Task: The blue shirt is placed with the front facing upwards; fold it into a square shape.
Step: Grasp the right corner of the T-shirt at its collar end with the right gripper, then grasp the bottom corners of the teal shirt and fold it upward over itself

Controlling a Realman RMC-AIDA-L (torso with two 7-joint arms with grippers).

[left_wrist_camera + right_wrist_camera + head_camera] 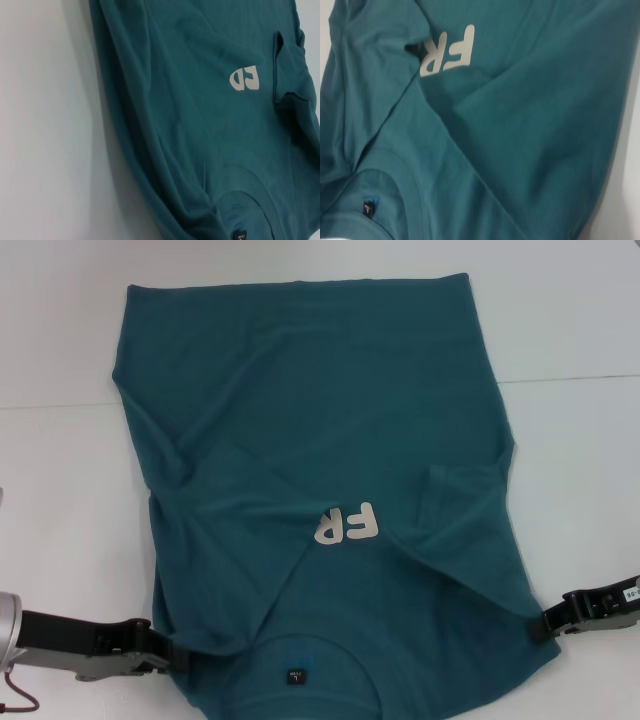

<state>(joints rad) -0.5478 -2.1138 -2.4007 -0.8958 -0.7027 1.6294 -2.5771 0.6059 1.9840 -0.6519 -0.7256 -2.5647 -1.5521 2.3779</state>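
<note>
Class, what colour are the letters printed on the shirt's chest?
White, on the blue shirt; the letters show best in the right wrist view.

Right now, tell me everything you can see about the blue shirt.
The blue shirt is a dark teal, soft cotton-looking tee lying front up on the white table, collar nearest the robot. Both sleeves are folded inward over the chest, hiding all but the white letters "FR". A small dark neck label shows inside the collar. The fabric is creased. The left gripper and right gripper meet its shoulder edges.
</note>
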